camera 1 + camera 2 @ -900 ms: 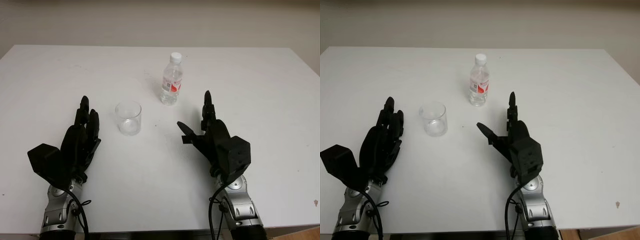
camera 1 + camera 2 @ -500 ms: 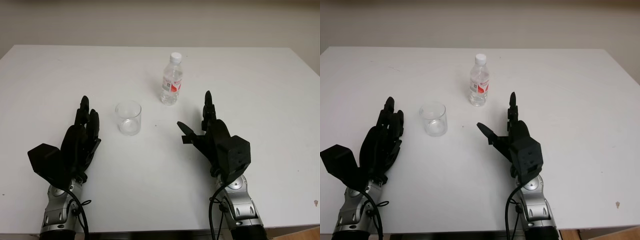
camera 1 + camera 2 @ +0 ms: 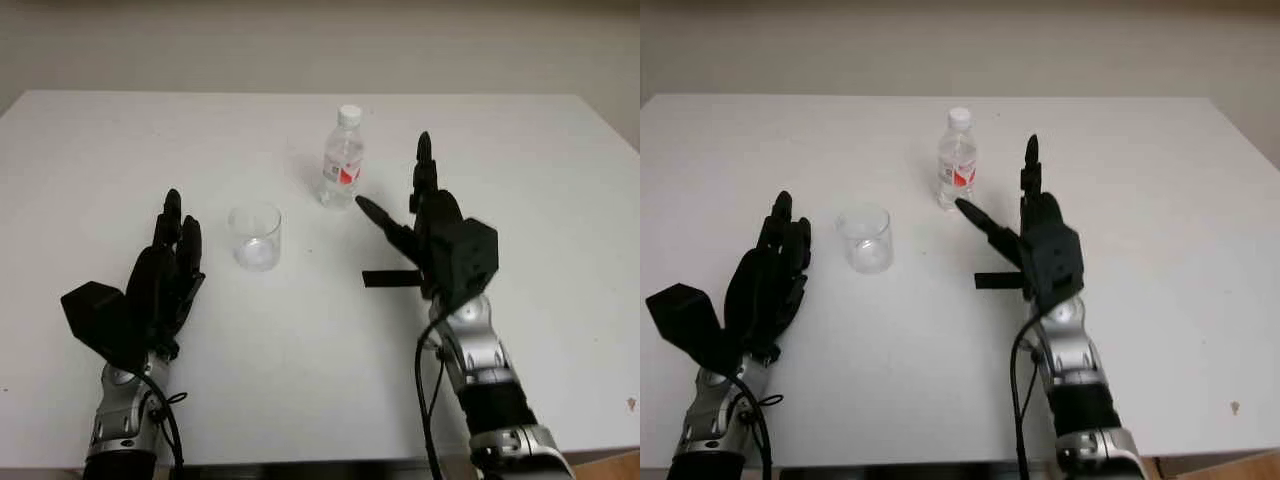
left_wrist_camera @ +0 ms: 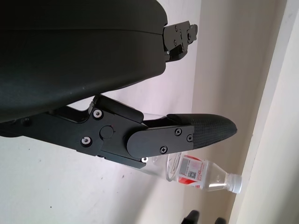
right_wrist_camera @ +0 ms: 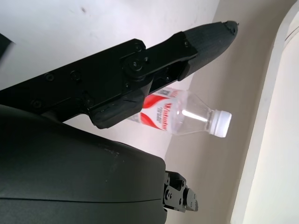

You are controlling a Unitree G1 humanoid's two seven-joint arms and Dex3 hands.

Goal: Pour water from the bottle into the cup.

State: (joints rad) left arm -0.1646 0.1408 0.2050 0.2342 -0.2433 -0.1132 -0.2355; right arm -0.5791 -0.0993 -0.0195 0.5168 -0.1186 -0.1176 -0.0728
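My right hand (image 3: 425, 225) is up off the white table (image 3: 560, 200), open and holding nothing; one finger points toward the bottle (image 3: 342, 160), which stands upright at about 11 o'clock from my palm, just beside my fingertip but not touching it. I hold the hand wide like this so the bottle can fit between my fingers when I reach it; the white cap (image 3: 349, 114) is on, so I think it has to come off before any water can pour.

The cup (image 3: 255, 236) is clear and looks empty; it sits upright at about 7 o'clock from the bottle, near it but apart, so there is room for my hand to get around the bottle without bumping the glass. It stands close enough that the tip over to it should be short.

My left hand (image 3: 160, 285) waits at about 8 o'clock from the cup, open, with nothing in it; I guess it stays there to keep the cup steady or help with the cap later.

Nothing is poured yet; my guess is that grabbing the bottle around its middle comes next.
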